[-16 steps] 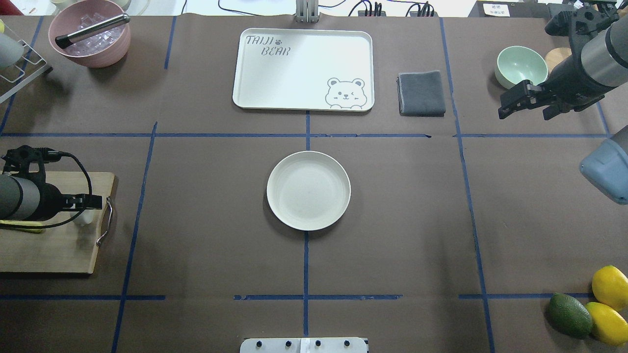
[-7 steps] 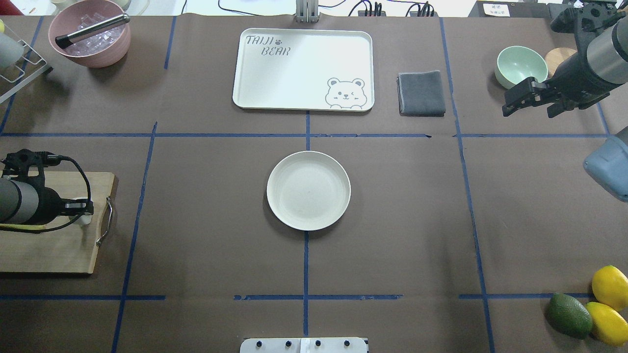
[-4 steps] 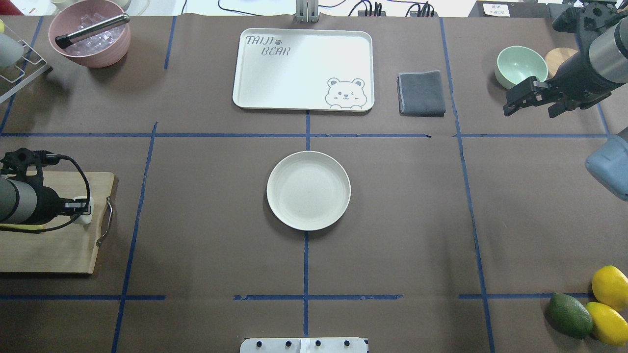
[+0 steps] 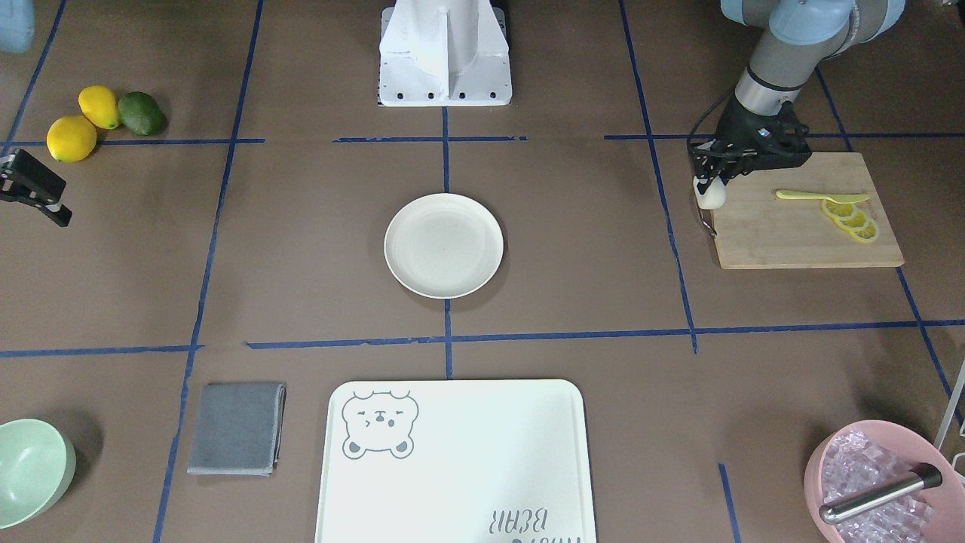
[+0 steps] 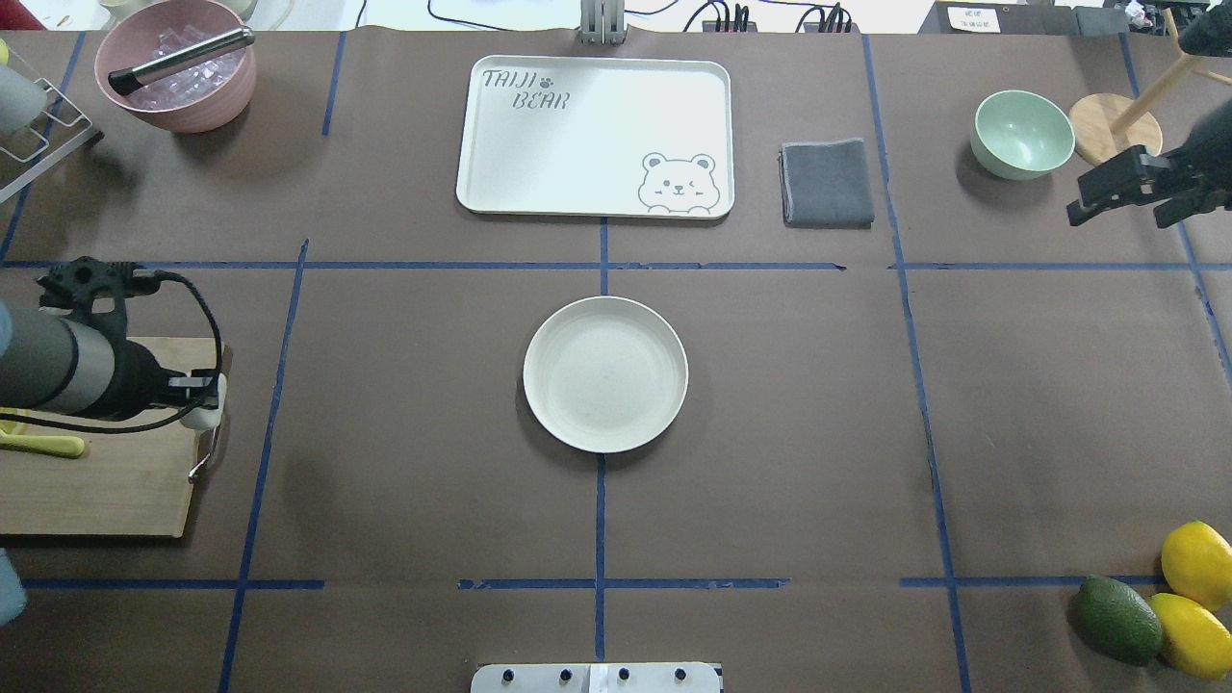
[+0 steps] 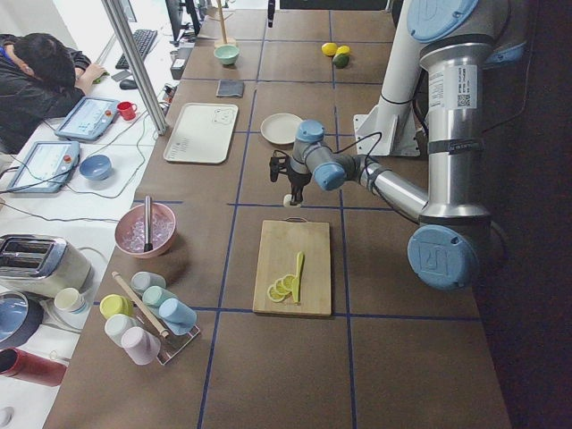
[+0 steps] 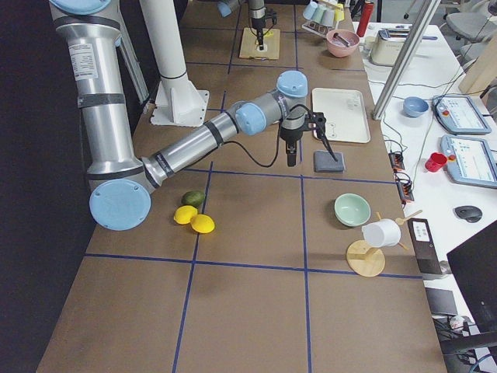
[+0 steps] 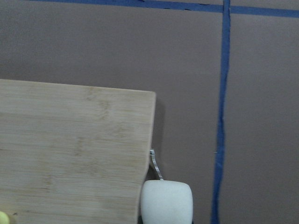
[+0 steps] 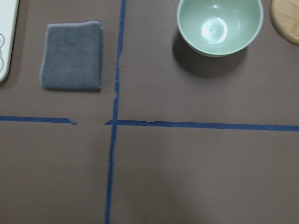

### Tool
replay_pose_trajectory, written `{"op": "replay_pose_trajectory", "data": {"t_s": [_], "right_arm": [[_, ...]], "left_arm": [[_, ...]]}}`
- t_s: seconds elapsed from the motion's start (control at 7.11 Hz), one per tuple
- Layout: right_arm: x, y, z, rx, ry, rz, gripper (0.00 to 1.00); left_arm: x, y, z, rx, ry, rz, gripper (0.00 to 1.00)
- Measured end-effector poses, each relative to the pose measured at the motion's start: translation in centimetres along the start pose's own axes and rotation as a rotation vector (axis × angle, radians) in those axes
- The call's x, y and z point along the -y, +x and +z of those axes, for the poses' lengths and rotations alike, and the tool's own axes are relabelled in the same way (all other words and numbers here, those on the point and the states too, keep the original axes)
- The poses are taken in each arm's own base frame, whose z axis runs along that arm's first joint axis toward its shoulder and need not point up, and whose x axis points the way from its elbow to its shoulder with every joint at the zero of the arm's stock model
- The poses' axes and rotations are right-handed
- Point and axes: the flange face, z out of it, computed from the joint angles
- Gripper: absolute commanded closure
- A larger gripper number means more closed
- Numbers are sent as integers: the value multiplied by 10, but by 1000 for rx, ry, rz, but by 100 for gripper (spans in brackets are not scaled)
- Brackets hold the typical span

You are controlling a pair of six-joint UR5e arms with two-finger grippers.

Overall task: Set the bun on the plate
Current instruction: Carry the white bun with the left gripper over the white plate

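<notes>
The white bun [image 5: 205, 417] hangs in my left gripper [image 5: 199, 397], which is shut on it just above the handle end of the wooden cutting board [image 5: 96, 491]. The front-facing view shows the bun [image 4: 709, 195] under the gripper [image 4: 707, 179]. In the left wrist view the bun [image 8: 167, 202] fills the bottom edge over the board's right edge. The cream plate [image 5: 605, 373] lies bare at the table's centre, far to the right of the bun. My right gripper [image 5: 1116, 219] hovers open near the far right edge, holding nothing.
Lemon slices [image 4: 850, 218] and a yellow knife [image 4: 820, 197] lie on the board. At the back are the bear-print tray [image 5: 539, 135], a grey cloth [image 5: 826, 183], a green bowl [image 5: 1020, 133] and a pink ice bowl [image 5: 176, 65]. Lemons and an avocado [image 5: 1116, 619] lie front right.
My left gripper dropped onto the bun, shut on it, then lifted it and carried it right to the board's handle end. The right arm drew back toward the table's right edge.
</notes>
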Motion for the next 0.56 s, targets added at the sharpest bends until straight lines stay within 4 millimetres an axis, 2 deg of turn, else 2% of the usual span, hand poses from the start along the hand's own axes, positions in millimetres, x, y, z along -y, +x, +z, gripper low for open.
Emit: {"op": "replay_pose_trajectory", "data": {"t_s": [0.14,0.28,0.42,0.56], "right_arm": [[-13,48,-6,-13,-5,-30,0],[-31,99,-10,-33,-16,-61,0],[-51,147,-7,-53,-35,-85,0],[-68,186,-3,-67,-56,-92,0]], "left_arm": [[14,54,-15,2,-5,-15,67],[15,116,-28,-2,-21,-32,67],[4,175,-28,-1,-26,-43,67],[-6,228,-17,4,-12,-55,67]]}}
